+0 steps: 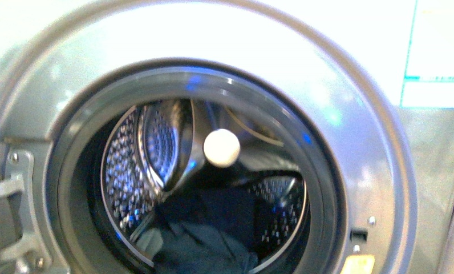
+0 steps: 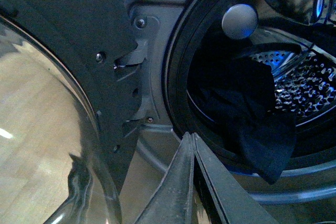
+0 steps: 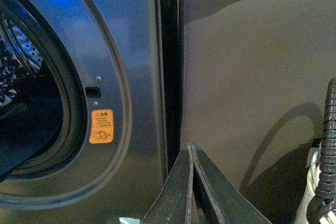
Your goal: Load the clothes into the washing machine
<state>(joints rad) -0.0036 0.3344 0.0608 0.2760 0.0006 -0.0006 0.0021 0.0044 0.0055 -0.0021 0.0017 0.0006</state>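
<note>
The washer (image 1: 350, 142) fills the front view, its round mouth open and ringed by a dark gasket (image 1: 65, 188). Inside, the perforated steel drum (image 1: 122, 171) gleams around a white ball (image 1: 221, 148). The clothes (image 1: 207, 234), dark navy fabric, lie heaped at the drum's bottom, toward the front of the mouth. In the left wrist view the same fabric (image 2: 252, 114) lies in the lower part of the mouth, and one corner spills over the gasket's lower edge and hangs down outside the rim. The left gripper (image 2: 193, 137) sits just outside the mouth's lower rim, its fingers pressed together with nothing between them, near the hanging cloth but apart from it. Beside it the open door (image 2: 52, 129), glass bowl and dark frame, swings out from the hinge (image 2: 134, 59) at the machine's left side. The right gripper (image 3: 192, 148) is likewise closed and empty, held in front of the washer's right edge, where the panel meets a dark gap and a plain wall (image 3: 252, 77). An orange sticker (image 3: 101, 126) sits on the panel below the door latch slot (image 3: 93, 92). A ribbed hose (image 3: 325, 150) shows at that view's edge.
</note>
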